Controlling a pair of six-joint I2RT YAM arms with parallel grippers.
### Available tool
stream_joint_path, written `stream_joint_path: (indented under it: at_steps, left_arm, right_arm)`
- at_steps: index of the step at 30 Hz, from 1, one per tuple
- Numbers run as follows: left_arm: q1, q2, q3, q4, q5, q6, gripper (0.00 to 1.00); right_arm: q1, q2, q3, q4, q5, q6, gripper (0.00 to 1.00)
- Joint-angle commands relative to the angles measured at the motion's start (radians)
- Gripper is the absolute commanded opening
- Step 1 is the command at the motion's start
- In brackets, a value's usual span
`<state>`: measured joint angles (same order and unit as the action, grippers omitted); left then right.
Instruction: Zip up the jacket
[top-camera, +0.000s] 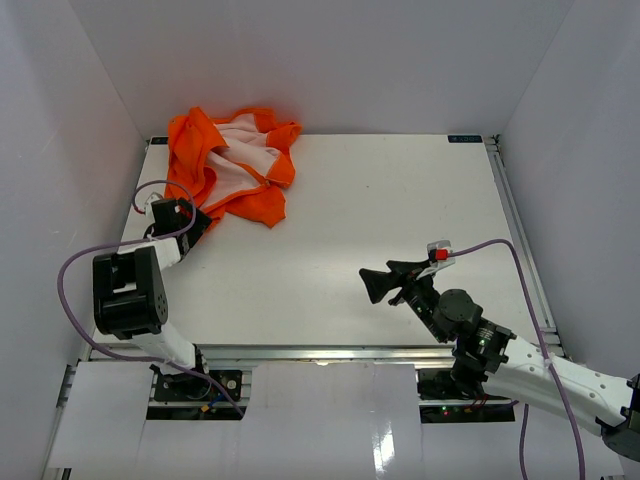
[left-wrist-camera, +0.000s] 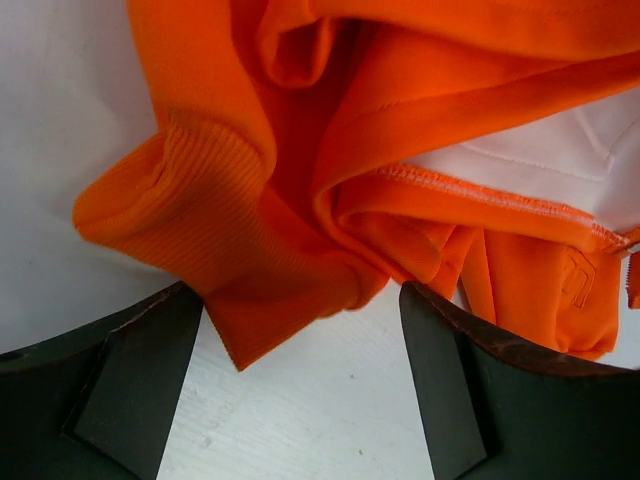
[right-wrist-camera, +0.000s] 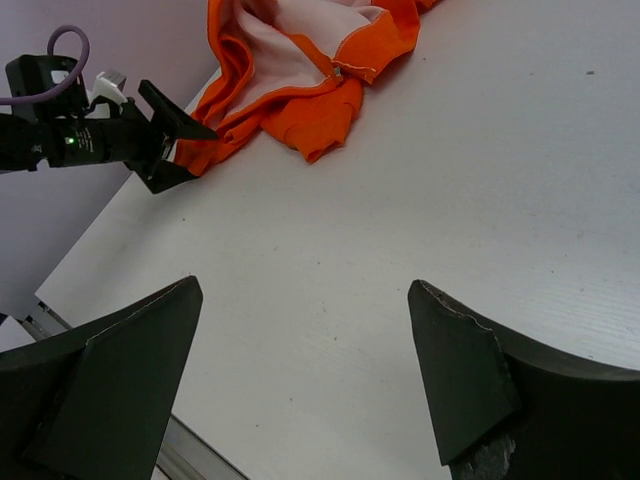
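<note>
The orange jacket (top-camera: 232, 165) lies crumpled at the far left corner of the table, its pale lining showing. My left gripper (top-camera: 203, 222) is open at the jacket's near-left edge. In the left wrist view the gripper (left-wrist-camera: 300, 300) has a ribbed orange cuff corner (left-wrist-camera: 215, 250) lying just between its fingertips, not pinched. My right gripper (top-camera: 375, 283) is open and empty over the bare table, right of centre. The right wrist view (right-wrist-camera: 300, 290) shows the jacket (right-wrist-camera: 300, 60) far ahead and the left gripper (right-wrist-camera: 192, 152) beside it. A zipper pull is visible.
The white table (top-camera: 380, 210) is boxed by white walls on three sides. A metal rail (top-camera: 515, 210) runs along its right edge. A purple cable (top-camera: 70, 290) loops from the left arm near the left wall.
</note>
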<state>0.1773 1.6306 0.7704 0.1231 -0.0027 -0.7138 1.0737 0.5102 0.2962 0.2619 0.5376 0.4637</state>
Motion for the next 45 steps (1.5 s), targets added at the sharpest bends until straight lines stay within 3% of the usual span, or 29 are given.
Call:
stream_joint_path:
  at_steps: [1, 2, 4, 6, 7, 9, 11, 14, 20, 25, 28, 31, 36, 45]
  left_arm:
    - [0.003, 0.052, 0.037, 0.028, -0.020, -0.015, 0.86]
    - [0.002, 0.060, 0.028, 0.038, -0.021, -0.024, 0.78]
    - [0.002, 0.060, -0.008, 0.052, -0.026, -0.051, 0.39]
    - [0.004, 0.022, -0.067, 0.058, -0.048, -0.071, 0.08]
    - [0.004, -0.009, -0.097, 0.072, -0.060, -0.074, 0.02]
    - [0.002, -0.142, -0.165, 0.063, -0.109, -0.090, 0.00]
    - [0.004, -0.263, -0.236, 0.050, -0.162, -0.107, 0.00]
    - [0.002, -0.418, -0.314, 0.021, -0.222, -0.140, 0.00]
    - [0.002, -0.674, -0.464, 0.060, -0.233, -0.183, 0.00]
    - [0.002, -0.731, -0.448, 0.067, -0.160, -0.067, 0.65]
    - [0.002, -0.796, -0.462, 0.095, -0.159, -0.015, 0.74]
    - [0.002, -0.834, -0.489, 0.146, -0.139, -0.001, 0.79]
    - [0.002, -0.731, -0.464, 0.233, -0.101, 0.028, 0.81]
    - [0.001, -0.392, -0.303, 0.328, -0.015, 0.075, 0.81]
  right_arm:
    - [0.003, -0.012, 0.026, 0.023, -0.004, 0.001, 0.90]
    - [0.003, -0.013, 0.024, 0.024, -0.003, 0.003, 0.90]
    - [0.002, -0.016, 0.022, 0.025, 0.009, 0.001, 0.90]
    - [0.003, -0.011, 0.023, 0.025, 0.027, -0.005, 0.90]
    - [0.002, -0.005, 0.023, 0.025, 0.039, -0.008, 0.90]
    - [0.002, 0.028, 0.020, 0.030, 0.070, -0.010, 0.92]
    - [0.002, 0.080, 0.019, 0.058, 0.109, -0.011, 0.99]
    - [-0.005, 0.177, 0.070, 0.104, 0.151, -0.004, 0.96]
    - [-0.065, 0.617, 0.405, 0.143, 0.077, -0.122, 0.98]
    - [-0.177, 0.977, 0.730, 0.080, -0.177, -0.198, 0.96]
    - [-0.282, 1.195, 0.901, 0.037, -0.463, -0.190, 0.89]
    - [-0.337, 1.350, 1.074, 0.001, -0.603, -0.180, 0.84]
    - [-0.345, 1.567, 1.246, -0.030, -0.606, -0.210, 0.85]
    - [-0.357, 1.753, 1.394, -0.027, -0.640, -0.196, 0.87]
